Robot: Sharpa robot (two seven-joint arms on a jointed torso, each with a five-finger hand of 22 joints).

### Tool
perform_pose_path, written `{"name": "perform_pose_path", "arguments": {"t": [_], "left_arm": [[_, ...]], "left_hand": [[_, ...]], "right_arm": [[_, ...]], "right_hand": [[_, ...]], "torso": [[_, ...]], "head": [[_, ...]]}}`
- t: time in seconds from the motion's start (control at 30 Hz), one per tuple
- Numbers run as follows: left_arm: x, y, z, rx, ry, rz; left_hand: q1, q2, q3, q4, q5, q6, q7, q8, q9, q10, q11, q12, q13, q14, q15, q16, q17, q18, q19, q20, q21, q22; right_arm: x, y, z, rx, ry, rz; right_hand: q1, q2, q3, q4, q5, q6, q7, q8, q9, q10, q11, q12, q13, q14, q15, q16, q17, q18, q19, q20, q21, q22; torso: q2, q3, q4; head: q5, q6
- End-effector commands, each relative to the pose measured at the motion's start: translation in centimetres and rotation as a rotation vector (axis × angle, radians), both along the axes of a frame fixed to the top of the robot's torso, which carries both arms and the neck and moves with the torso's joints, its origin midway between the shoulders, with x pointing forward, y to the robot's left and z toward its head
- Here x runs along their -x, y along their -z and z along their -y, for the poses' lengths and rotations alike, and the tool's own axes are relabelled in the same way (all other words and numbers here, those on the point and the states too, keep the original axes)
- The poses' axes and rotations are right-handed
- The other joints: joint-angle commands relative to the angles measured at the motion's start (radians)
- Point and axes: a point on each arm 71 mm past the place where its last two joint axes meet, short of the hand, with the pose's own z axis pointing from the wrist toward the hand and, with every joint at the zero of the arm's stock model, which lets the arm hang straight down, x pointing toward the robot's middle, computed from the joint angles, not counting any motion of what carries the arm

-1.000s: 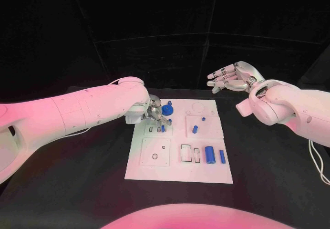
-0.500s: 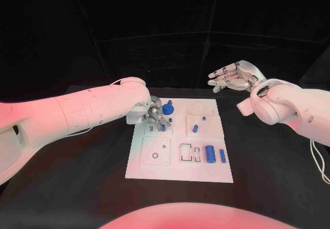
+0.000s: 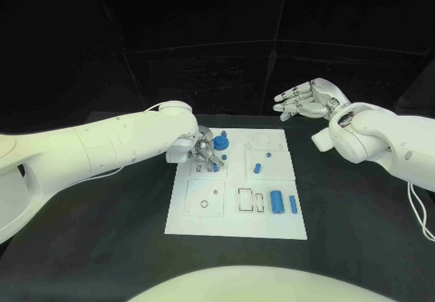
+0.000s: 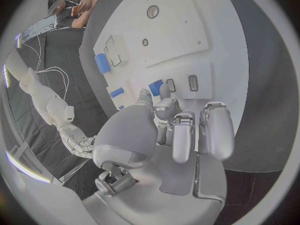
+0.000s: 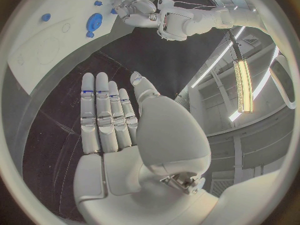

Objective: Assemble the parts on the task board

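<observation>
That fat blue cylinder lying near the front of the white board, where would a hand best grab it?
Across its middle, from above. The fat blue cylinder lies flat on the task board, its rounded long sides exposed; a slimmer blue piece lies alongside, so the fingers probably need care there.

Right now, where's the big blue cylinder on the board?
In the head view, the big blue cylinder lies on the task board in its near right part, between a rectangular slot and a thinner blue pin.

We see a matt white task board (image 3: 237, 217), smooth blue plastic parts (image 3: 276, 202), a matt black surface (image 3: 363, 214), and satin light-grey hands (image 3: 205, 151).
</observation>
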Motion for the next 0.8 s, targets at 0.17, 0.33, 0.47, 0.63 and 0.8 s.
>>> {"name": "perform_pose_path", "arguments": {"t": [0.17,0.33,0.47,0.63,0.8], "left_arm": [[0.02,0.02,0.16,-0.012,0.007,-0.005],[0.01,0.06,0.20,-0.012,0.007,-0.005],[0.00,0.07,0.23,-0.012,0.007,-0.005],[0.02,0.11,0.29,-0.011,0.008,-0.005],[0.05,0.12,0.36,-0.006,0.006,-0.001]], "left_hand": [[0.017,-0.003,0.006,-0.013,-0.002,-0.010,0.000,0.007,0.004,0.000,-0.003,0.001,-0.003,0.106,-0.008,0.007,0.263,-0.007,0.013,-0.009,0.001,-0.003],[0.028,-0.003,0.016,-0.025,-0.002,-0.015,0.001,0.007,0.007,-0.003,-0.002,-0.003,-0.007,0.106,-0.007,0.007,0.263,-0.006,0.011,-0.009,-0.001,-0.005],[0.036,-0.006,0.024,-0.034,-0.002,-0.022,0.003,0.005,0.007,-0.007,-0.001,-0.008,-0.014,0.106,-0.006,0.007,0.263,-0.006,0.009,-0.008,-0.004,-0.009],[0.055,-0.005,0.044,-0.053,-0.002,-0.029,0.005,-0.002,0.006,-0.012,0.000,-0.015,-0.021,0.106,-0.005,0.007,0.263,-0.005,0.007,-0.007,-0.005,-0.011],[0.101,0.005,0.091,-0.088,0.000,-0.037,0.003,-0.016,0.000,-0.018,-0.002,-0.024,-0.029,0.106,-0.006,0.007,0.263,-0.004,0.004,-0.007,-0.007,-0.013]], "right_arm": [[-0.07,-0.17,-0.09,-0.005,-0.001,0.005],[-0.11,-0.16,-0.12,-0.005,-0.001,0.006],[-0.13,-0.16,-0.12,-0.005,0.000,0.006],[-0.17,-0.14,-0.17,-0.005,-0.001,0.006],[-0.19,-0.13,-0.21,-0.005,-0.002,0.005]], "right_hand": [[-0.011,-0.001,-0.005,0.000,0.004,-0.002,0.004,-0.006,-0.001,0.001,0.006,-0.005,-0.001,0.003,0.004,-0.005,-0.001,0.012,0.006,-0.001,-0.005,-0.001],[-0.012,0.000,-0.005,0.000,0.004,-0.003,0.004,-0.006,-0.001,0.001,0.006,-0.005,-0.002,0.003,0.004,-0.005,-0.001,0.012,0.006,-0.001,-0.006,-0.001],[-0.012,0.000,-0.005,0.001,0.005,-0.003,0.005,-0.006,-0.001,0.001,0.007,-0.005,-0.003,0.002,0.004,-0.006,-0.001,0.012,0.006,-0.001,-0.007,-0.002],[-0.012,0.000,-0.005,0.001,0.005,-0.003,0.005,-0.006,-0.001,0.001,0.007,-0.005,-0.003,0.002,0.004,-0.006,-0.001,0.012,0.006,-0.001,-0.007,-0.002],[-0.012,0.001,-0.004,0.001,0.007,-0.004,0.005,-0.005,-0.001,0.000,0.007,-0.005,-0.004,0.002,0.005,-0.007,-0.002,0.012,0.006,0.000,-0.008,-0.003]], "torso": [[0.000,-0.0002,0.0009],[-0.001,-0.0002,0.0004],[0.000,0.0003,0.0004],[0.000,0.0003,0.0002],[0.000,0.0004,0.0001]], "head": [[-0.001,-0.002],[0.000,-0.003],[0.000,-0.004],[0.000,-0.006],[0.000,-0.007]]}}
